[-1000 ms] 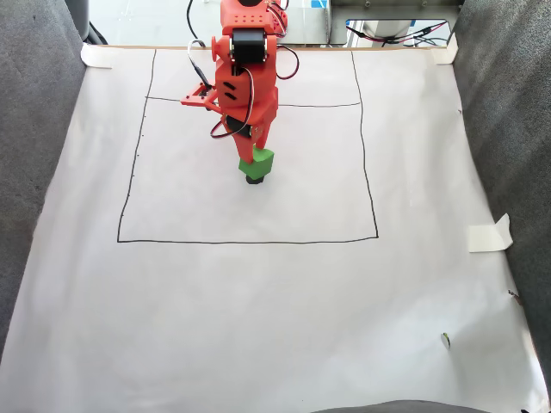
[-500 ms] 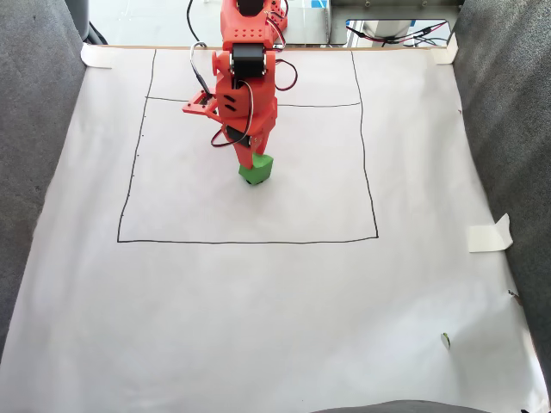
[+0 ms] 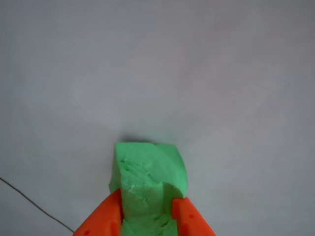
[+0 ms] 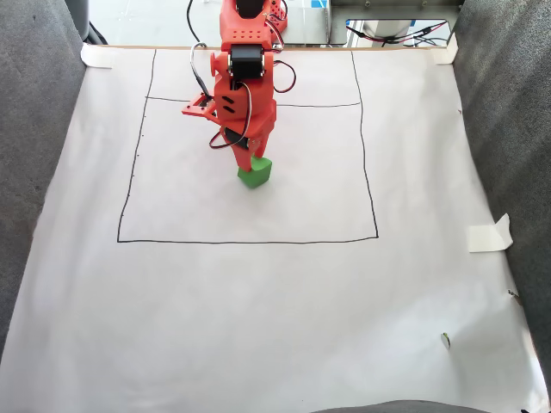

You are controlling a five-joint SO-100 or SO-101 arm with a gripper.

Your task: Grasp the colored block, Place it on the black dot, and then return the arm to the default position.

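Observation:
The colored block (image 4: 256, 174) is a bright green foam cube resting on the white paper inside the drawn square. In the other view its torn face (image 3: 147, 177) fills the lower centre. My gripper (image 4: 250, 162) reaches down onto it from the orange arm (image 4: 244, 95) and is shut on the block. Both orange fingers (image 3: 102, 220) press against the block's two sides in the other view, where the gripper (image 3: 146, 199) enters from the bottom edge. The black dot is hidden; a dark shadow shows at the block's far edge.
White paper (image 4: 275, 301) covers the table, with a thin black square outline (image 4: 248, 241) drawn on it. Grey fabric (image 4: 34, 129) rises on both sides. A piece of tape (image 4: 489, 234) sits at the right edge. Cables (image 4: 396, 34) lie behind the arm's base.
The gripper has lowered the green block. The dark spot seen just below the block earlier is now covered.

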